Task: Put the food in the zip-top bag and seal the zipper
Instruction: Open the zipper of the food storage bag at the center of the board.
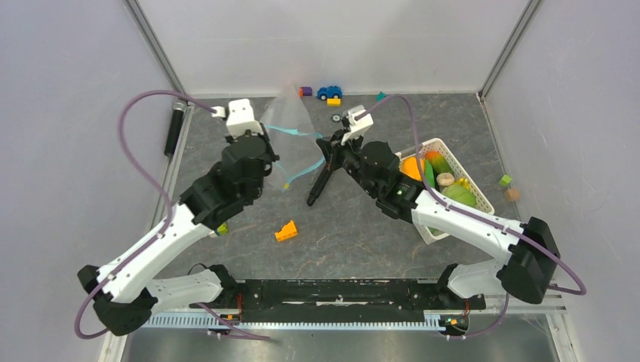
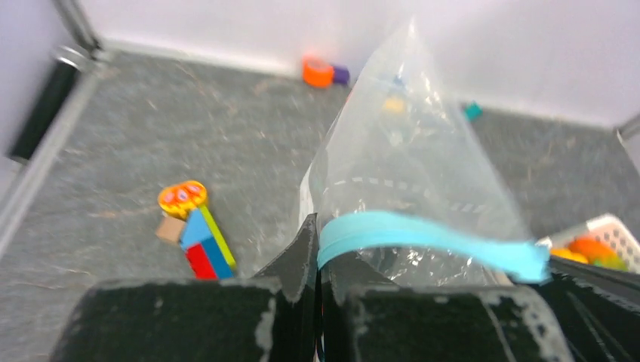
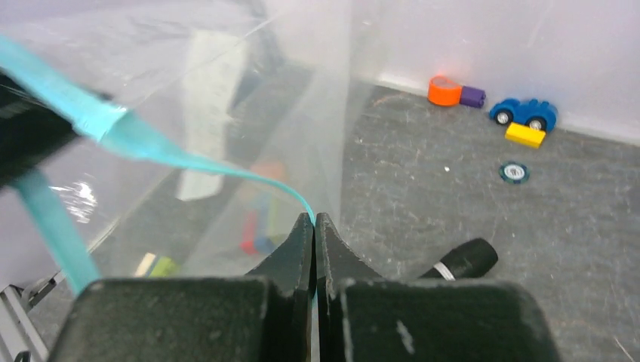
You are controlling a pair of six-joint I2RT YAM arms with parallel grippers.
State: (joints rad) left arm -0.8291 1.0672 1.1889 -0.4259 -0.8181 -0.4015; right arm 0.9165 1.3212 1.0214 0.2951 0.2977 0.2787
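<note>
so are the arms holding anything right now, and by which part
Both hold the zip-top bag by its teal zipper: the left gripper pinches one stretch of the strip, the right gripper another.

Teal zipper [image 3: 90, 113] between closed fingers [image 3: 294, 253]

Clear floppy zip-top bag [image 1: 290, 121] up in the air, tip pointing up, pale label patch on one side. Teal zipper [image 2: 423, 234] open: one lip pulled btwn left pincer [image 2: 317, 226] & right pincer [image 3: 315, 219], both pinching it, other lip sagging low. Food [image 1: 438, 177], orange, green & yellow bits, piled in white basket [image 1: 483, 192] at right.
</note>
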